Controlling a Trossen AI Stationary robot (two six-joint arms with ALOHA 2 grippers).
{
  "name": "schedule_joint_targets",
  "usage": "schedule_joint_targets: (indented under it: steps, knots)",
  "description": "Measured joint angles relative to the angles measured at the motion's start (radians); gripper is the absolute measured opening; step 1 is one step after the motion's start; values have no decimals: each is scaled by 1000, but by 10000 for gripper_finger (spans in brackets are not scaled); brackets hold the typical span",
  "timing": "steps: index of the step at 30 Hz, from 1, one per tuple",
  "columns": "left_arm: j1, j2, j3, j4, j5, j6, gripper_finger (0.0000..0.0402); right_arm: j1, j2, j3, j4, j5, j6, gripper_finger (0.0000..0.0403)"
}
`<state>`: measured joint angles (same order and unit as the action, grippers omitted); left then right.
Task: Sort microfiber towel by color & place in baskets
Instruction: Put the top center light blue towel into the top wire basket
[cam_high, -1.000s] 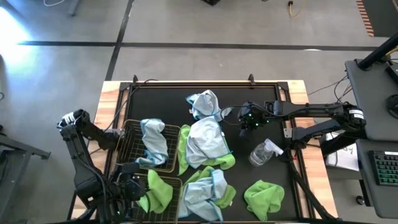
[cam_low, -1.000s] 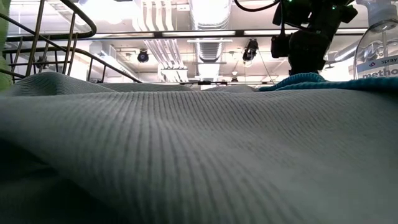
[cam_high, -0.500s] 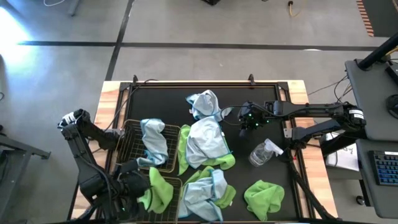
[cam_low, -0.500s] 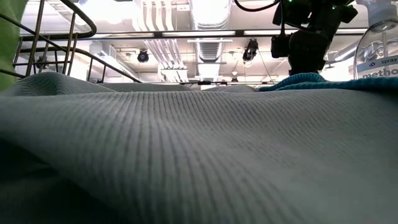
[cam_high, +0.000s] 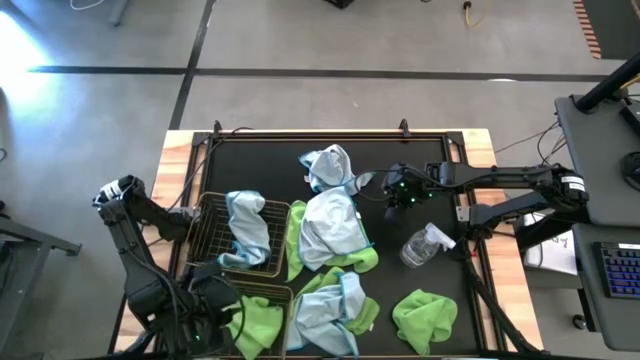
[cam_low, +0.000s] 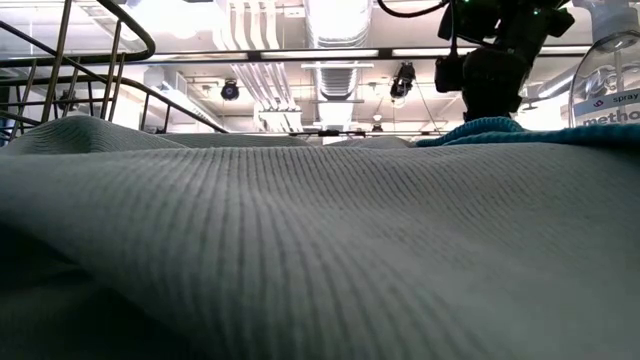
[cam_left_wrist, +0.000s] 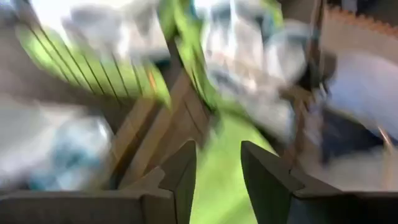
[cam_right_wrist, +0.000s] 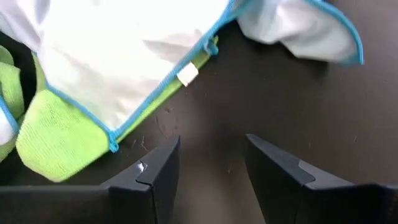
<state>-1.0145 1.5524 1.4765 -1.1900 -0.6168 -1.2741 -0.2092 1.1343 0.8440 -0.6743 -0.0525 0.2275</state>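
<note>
The left gripper (cam_high: 222, 322) has moved back toward the near table edge since half a second ago. Its fingers (cam_left_wrist: 180, 171) stand apart, gripping nothing, above the lime green towel (cam_high: 256, 318) that now lies in the near basket (cam_high: 262, 296). In the low view the green that showed at the left edge is gone.

The far basket (cam_high: 210, 232), just beyond the near one, holds a pale blue-white towel (cam_high: 246, 228). At table centre a heap of mixed towels (cam_high: 330, 232) lies loose, with a second heap (cam_high: 338, 308) nearer and a lone green towel (cam_high: 424, 316) at the near right. A clear spray bottle (cam_high: 424, 244) stands on the black mat (cam_high: 420, 175) between them. Another pale towel (cam_high: 328, 166) lies farther back.

The right gripper (cam_high: 398, 196) hovers over bare mat beside the centre heap, its fingers (cam_right_wrist: 158, 168) spread and empty. In the low view a grey ribbed cloth (cam_low: 320, 250) blocks most of the table.
</note>
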Motion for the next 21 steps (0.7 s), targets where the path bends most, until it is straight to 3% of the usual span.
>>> schedule_joint_targets:
  steps: [4, 7, 14, 18, 21]
  knots:
    - [7, 0, 0, -13, -244, 155, 118, 0, 0, 0, 52, 0, -20, 171]
    - [24, -4, 0, -78, -348, 203, 118, 0, 0, 0, 95, 0, -43, 171]
    - [84, -15, 0, -361, -369, 157, 115, 0, 0, 0, 160, 0, -68, 171]
    - [108, -56, -22, -377, -404, 199, 114, 0, 0, 0, 216, 3, -83, 171]
    - [114, -107, -72, -377, -452, 203, 114, 0, 0, -1, 286, 67, -62, 171]
